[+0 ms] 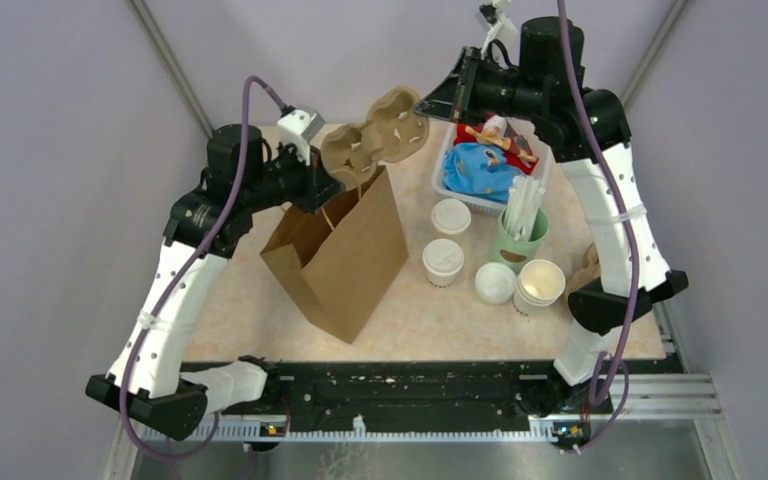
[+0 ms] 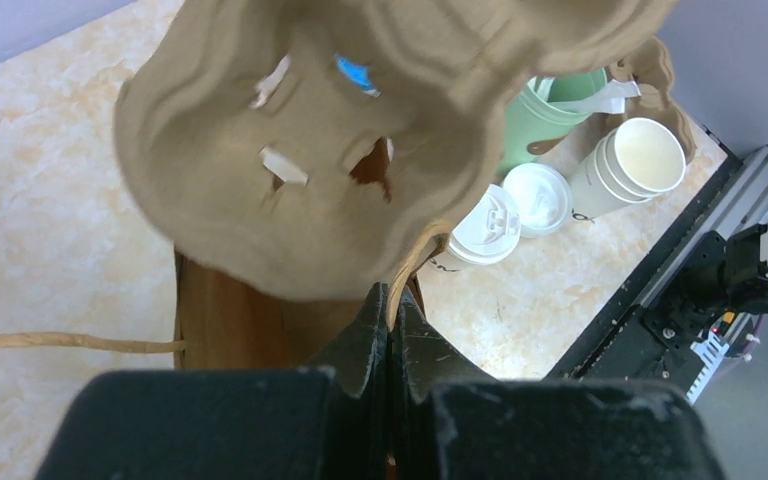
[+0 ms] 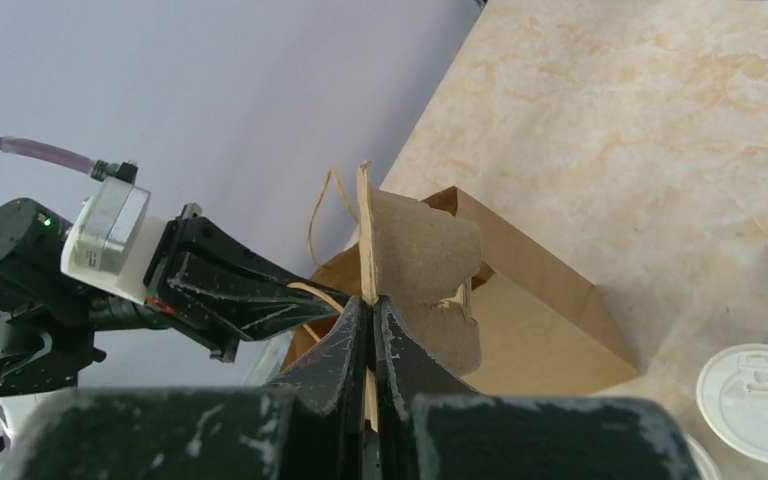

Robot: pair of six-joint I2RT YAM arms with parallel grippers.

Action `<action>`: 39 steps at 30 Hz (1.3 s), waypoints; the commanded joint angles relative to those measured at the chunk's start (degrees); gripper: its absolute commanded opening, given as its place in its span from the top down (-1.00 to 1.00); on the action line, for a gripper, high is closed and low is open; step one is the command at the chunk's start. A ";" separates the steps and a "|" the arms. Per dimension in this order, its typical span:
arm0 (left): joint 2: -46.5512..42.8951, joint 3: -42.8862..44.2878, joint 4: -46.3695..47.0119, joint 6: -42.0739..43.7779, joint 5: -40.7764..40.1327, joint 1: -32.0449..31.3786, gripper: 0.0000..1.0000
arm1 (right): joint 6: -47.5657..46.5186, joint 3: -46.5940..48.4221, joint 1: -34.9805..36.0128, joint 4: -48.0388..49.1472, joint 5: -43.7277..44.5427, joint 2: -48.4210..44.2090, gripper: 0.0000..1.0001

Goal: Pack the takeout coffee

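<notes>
The left arm bends up from its base and levels out at the top of the brown paper bag [image 1: 345,265]. The left claw [image 1: 322,190] is clamped shut on the bag's twine handle [image 2: 422,250]. The right arm arches high from the right, and the right claw [image 1: 422,105] is pinched shut on the rim of the pulp cup carrier [image 1: 375,138], which hangs just above the left claw and the bag's mouth.

Bare table [image 1: 430,325] lies below and nearer the bases than both claws, in front of the bag.

There is one bag and two carriers: the held one with two wells, and another at the table's right, by the stack of cups. One takeout coffee [image 1: 443,262], lidded, stands on the table right of the left claw, just beside the bag. Beyond it are another lidded white top [image 1: 451,217], one loose lid [image 1: 495,283], one stack of cups [image 1: 540,285], one green cup [image 1: 520,238] and one basket [image 1: 460,190].
</notes>
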 commanded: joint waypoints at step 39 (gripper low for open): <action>2.08 9.20 -19.54 -28.85 -19.36 8.00 -0.97 | -24.84 3.85 12.09 -8.10 17.18 -1.84 1.00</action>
